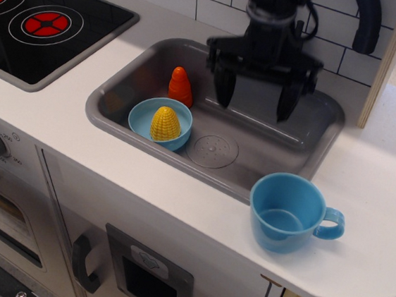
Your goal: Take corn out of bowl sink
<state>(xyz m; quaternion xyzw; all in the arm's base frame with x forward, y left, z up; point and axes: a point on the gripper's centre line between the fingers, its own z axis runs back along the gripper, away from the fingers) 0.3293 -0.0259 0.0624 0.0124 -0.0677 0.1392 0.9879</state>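
The yellow corn [165, 123] stands upright in the shallow light-blue bowl [143, 119], which rests at the front left of the grey sink [269, 145]. My black gripper [255, 101] hangs above the back middle of the sink, up and to the right of the bowl. Its fingers [224, 89] are spread wide and hold nothing. It is apart from the corn.
An orange-red ridged cone toy [180, 86] stands in the sink just behind the bowl. A blue cup with a handle [290, 212] sits on the white counter at the front right. A black stovetop with red burners [47, 23] is at the left. The black faucet [368, 23] is at the back right.
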